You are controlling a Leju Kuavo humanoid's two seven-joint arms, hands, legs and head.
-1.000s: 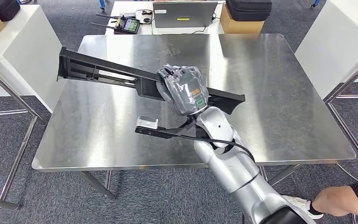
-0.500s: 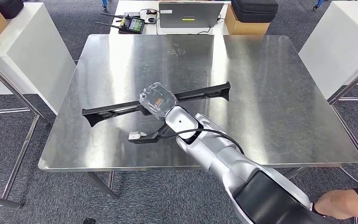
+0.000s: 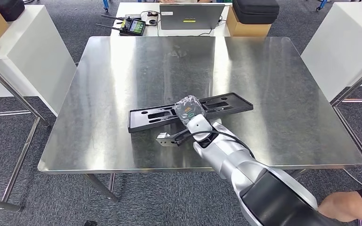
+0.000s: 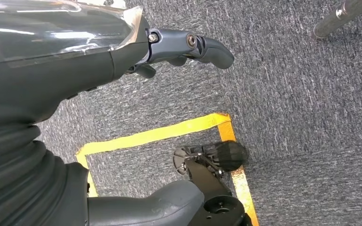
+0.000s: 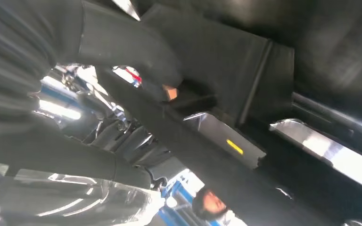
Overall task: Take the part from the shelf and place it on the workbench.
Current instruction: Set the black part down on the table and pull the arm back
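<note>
A long flat black part point(image 3: 151, 115) with slots lies across the front half of the steel workbench point(image 3: 273, 84), seemingly flat on it. My right hand point(image 3: 188, 109), wrapped in clear plastic, grips the part near its middle. In the blurred right wrist view, the thumb point(image 5: 136, 52) presses on the part's dark surface point(image 5: 245, 52), with reflections from the steel top beneath. My left hand point(image 4: 99, 70) hangs over grey carpet with its fingers point(image 4: 202, 47) apart and nothing in it.
A laptop point(image 3: 193, 16), a controller point(image 3: 133, 24), a cardboard box point(image 3: 245, 27) and a black case point(image 3: 254, 7) sit on the far table. White panels stand left point(image 3: 23, 52) and right point(image 3: 339, 42). A person's leg point(image 3: 346, 207) is at lower right.
The part has turned from a raised, edge-on pose to lying flat on the workbench. My right hand has come down and nearer with it, still holding it.
</note>
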